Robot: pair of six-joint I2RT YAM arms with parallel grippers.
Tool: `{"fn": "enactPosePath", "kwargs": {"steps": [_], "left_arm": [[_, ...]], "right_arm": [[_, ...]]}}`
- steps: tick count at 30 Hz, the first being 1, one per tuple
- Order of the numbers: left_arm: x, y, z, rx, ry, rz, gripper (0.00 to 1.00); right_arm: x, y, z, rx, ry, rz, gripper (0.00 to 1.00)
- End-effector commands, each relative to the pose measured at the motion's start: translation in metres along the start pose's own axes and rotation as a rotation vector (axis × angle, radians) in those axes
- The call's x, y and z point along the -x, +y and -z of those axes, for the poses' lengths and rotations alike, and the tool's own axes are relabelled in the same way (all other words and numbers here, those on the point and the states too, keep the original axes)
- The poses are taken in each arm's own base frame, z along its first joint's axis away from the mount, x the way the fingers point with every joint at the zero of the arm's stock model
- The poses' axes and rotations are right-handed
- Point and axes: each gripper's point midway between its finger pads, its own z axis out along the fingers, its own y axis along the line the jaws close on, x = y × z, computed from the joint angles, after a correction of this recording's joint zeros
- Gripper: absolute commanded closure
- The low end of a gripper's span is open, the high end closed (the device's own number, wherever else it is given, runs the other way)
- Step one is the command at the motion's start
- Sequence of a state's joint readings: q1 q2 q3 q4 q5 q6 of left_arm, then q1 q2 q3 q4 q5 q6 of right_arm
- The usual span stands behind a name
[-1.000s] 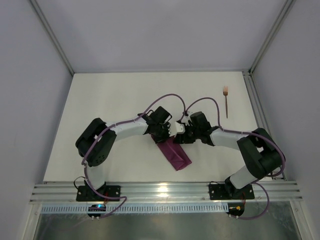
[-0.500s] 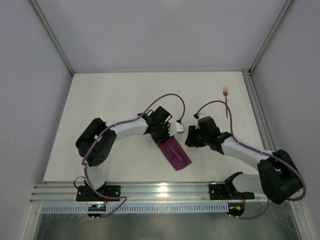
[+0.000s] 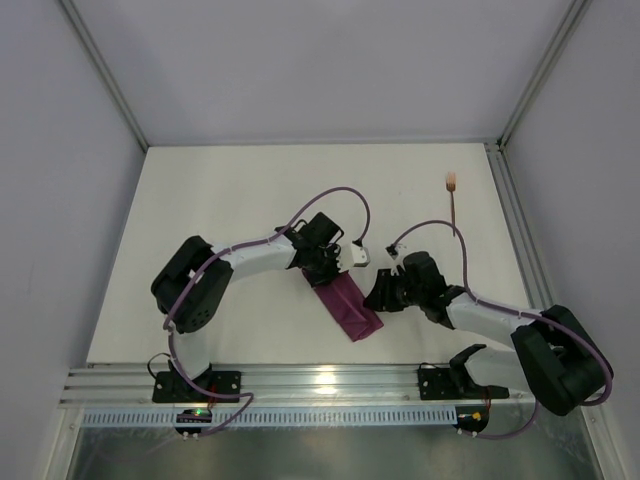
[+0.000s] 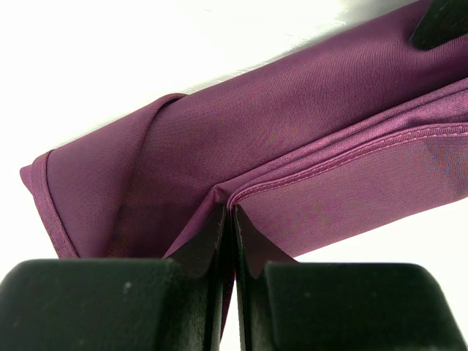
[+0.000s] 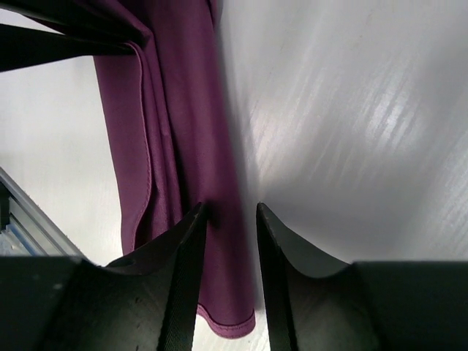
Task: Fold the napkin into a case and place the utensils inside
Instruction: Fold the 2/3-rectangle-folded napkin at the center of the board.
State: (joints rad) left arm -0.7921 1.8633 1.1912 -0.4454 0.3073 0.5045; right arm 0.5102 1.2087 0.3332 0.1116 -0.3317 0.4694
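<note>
The folded case [image 3: 350,308] lies on the table [image 3: 230,200] between both arms. The left gripper [image 4: 227,212] is pinched tight on a layer at its far end. The right gripper [image 5: 230,213] hovers at its right edge, jaws apart. A utensil [image 3: 456,208] lies well apart, far right.

The top camera looks down over the whole table [image 3: 250,190] from behind, while both wrist cameras sit close over the case [image 3: 348,308], shared by all three.
</note>
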Motion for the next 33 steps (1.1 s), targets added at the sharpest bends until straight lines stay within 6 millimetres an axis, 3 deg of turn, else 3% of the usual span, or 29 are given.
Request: {"fn": "enactPosePath", "kwargs": {"steps": [1, 3, 5, 9, 18, 28, 33], "left_arm": [[0.002, -0.003, 0.006, -0.009, 0.002, 0.016, 0.92], [0.003, -0.003, 0.006, -0.01, -0.001, 0.016, 0.92], [0.004, -0.003, 0.007, -0.007, -0.005, 0.015, 0.92], [0.008, -0.007, 0.011, -0.023, -0.023, 0.016, 0.92], [0.023, -0.022, 0.026, -0.025, -0.073, -0.067, 0.91], [0.019, -0.017, 0.007, -0.03, -0.038, -0.044, 0.92], [0.033, -0.018, 0.007, -0.047, -0.084, -0.025, 0.93]], "right_arm": [[-0.002, 0.004, -0.007, 0.053, -0.017, 0.003, 0.63], [-0.007, 0.004, -0.009, 0.063, 0.0, -0.011, 0.69], [-0.004, 0.006, -0.011, 0.07, -0.006, -0.008, 0.82], [0.004, 0.007, -0.015, 0.072, -0.012, 0.01, 0.96], [0.016, 0.009, -0.026, 0.07, 0.002, 0.044, 0.96], [0.014, 0.013, -0.028, 0.096, 0.028, 0.061, 0.96], [0.009, 0.011, -0.027, 0.098, 0.045, 0.077, 0.96]]}}
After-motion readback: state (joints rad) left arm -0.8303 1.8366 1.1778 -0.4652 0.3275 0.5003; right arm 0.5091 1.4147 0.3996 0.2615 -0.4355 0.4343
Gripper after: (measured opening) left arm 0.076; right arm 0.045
